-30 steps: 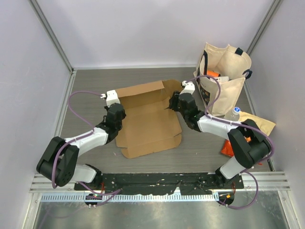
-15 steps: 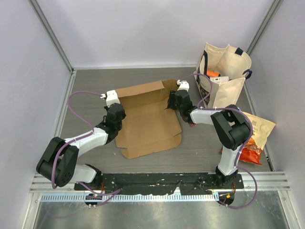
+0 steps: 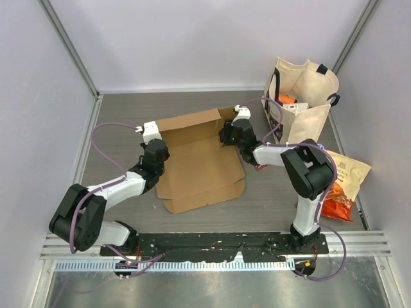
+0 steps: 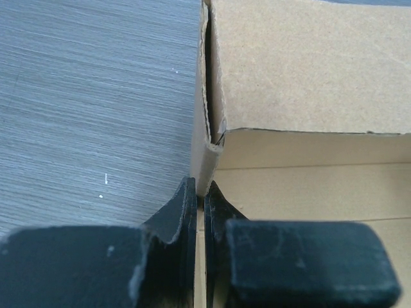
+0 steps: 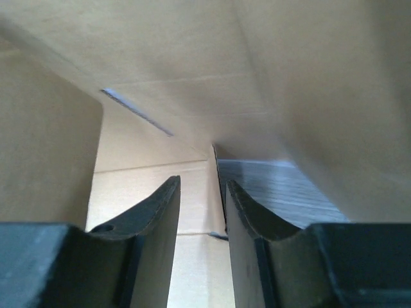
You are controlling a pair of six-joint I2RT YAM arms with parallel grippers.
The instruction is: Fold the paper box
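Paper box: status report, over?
Left gripper shut on paper box, left wall. Right gripper slightly open, astride right wall. Back wall up, near flap flat. Tote bag off right, not blocking.

Grey wood-grain tabletop (image 3: 128, 115), plain pale walls (image 3: 192, 45) on three sides, metal corner posts (image 3: 68, 45), even soft light

Overhead view from behind; wrist views close on the paper box (image 4: 308, 70)
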